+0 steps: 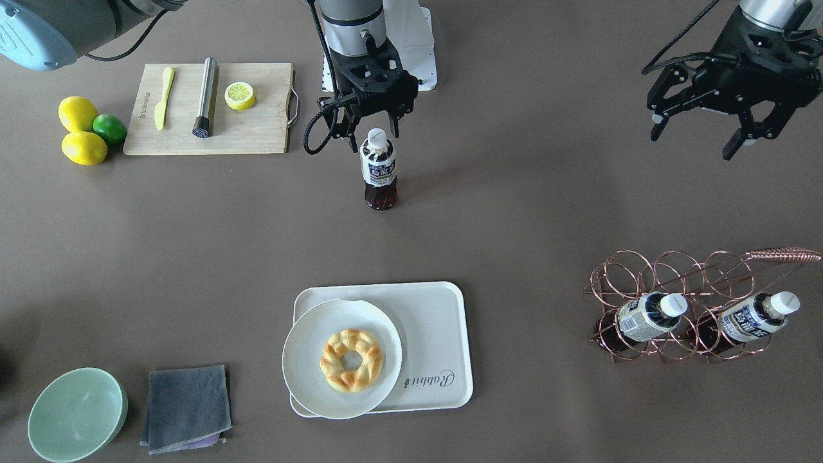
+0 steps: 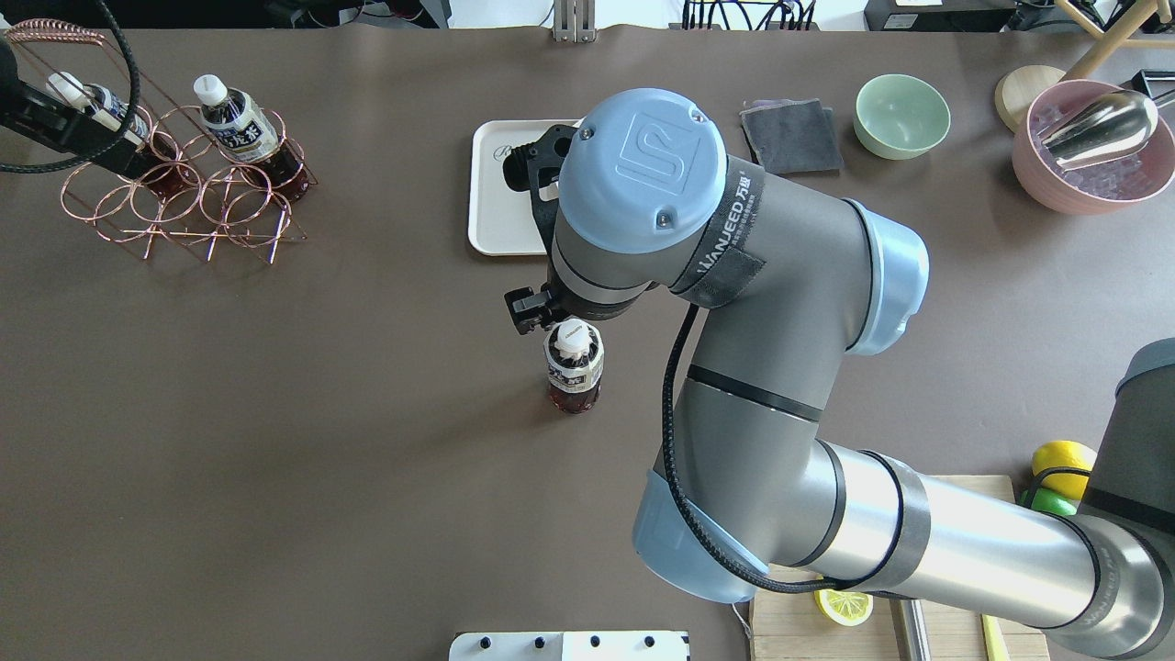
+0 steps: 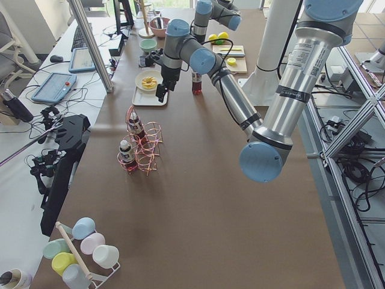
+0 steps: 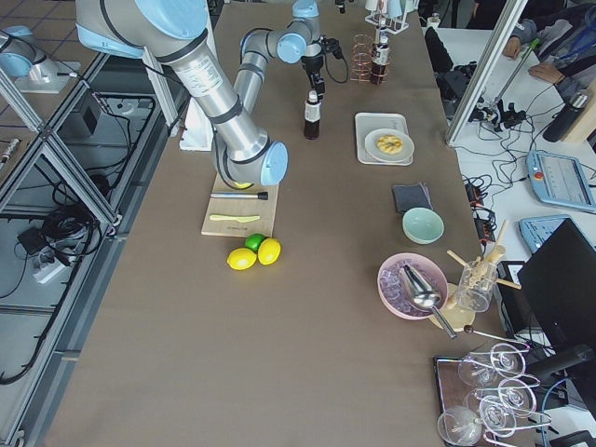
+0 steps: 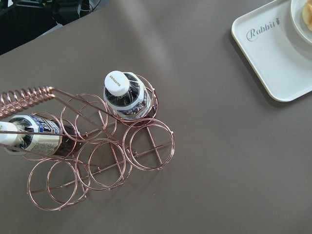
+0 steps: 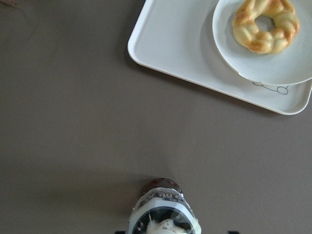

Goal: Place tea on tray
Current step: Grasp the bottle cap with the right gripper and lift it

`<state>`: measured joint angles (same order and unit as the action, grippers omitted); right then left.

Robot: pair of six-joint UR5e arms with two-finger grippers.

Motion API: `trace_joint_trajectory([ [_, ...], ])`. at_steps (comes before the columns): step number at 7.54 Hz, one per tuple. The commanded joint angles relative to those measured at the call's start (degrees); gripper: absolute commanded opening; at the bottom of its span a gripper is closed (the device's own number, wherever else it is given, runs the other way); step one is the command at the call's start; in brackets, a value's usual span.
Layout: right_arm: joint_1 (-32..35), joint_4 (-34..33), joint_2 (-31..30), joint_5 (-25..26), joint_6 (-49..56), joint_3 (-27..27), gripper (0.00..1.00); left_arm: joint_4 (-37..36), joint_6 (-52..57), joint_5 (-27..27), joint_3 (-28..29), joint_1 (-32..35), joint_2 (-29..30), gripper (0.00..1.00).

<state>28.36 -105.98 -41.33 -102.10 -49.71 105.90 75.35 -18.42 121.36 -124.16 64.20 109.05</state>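
The tea stands upright on the bare brown surface, well apart from the tray and on the robot's side of it. It is a clear bottle of dark brown liquid with a white cap. Its white label has dark blue characters, which I cannot read at this size. The tray carries the grey script word "Rabbit" near one corner. A round white plate with a ring-shaped pastry lies on the tray and sticks out a little over its rim.

The right gripper hangs directly over the bottle and points down. Its jaws are open, with one finger on each side of the cap, and they hold nothing. In the right wrist view the top of the bottle shows at the lower edge. The right arm comes in from the robot's right, bends at the elbow and reaches to the middle of the surface. Its sleeve reads "WANJEED", and the blue joint cap shows a "UR" logo.

The left gripper hovers high near the copper wire rack. It is tilted, and its jaws are wide open and empty. Two alike bottles stand in the rack. A wooden cutting board has a printed word along one edge, too small to read.
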Motion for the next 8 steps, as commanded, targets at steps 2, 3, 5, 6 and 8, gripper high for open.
trace_joint_trajectory([
  [2, -0.8, 0.2, -0.3, 0.0, -0.6, -0.3, 0.36, 1.0, -0.3, 0.2, 0.5, 0.0, -0.1, 0.98],
  [3, -0.8, 0.2, -0.3, 0.0, -0.6, -0.3, 0.02, 1.3, -0.2, 0.2, 0.6, 0.0, -0.2, 0.98],
  [5, -0.8, 0.2, -0.3, 0.0, -0.6, -0.3, 0.00, 1.4, -0.1, 0.2, 0.6, 0.0, -1.2, 0.97],
  [6, -0.2, 0.0, -0.1, -0.1, -0.6, -0.3, 0.00, 1.4, 0.0, 0.3, 0.6, 0.8, -1.4, 0.97],
  [8, 4.7, -1.7, 1.3, -2.3, -1.8, -0.2, 0.00, 1.1, 0.6, 4.2, 0.3, 5.2, -6.3, 0.97],
])
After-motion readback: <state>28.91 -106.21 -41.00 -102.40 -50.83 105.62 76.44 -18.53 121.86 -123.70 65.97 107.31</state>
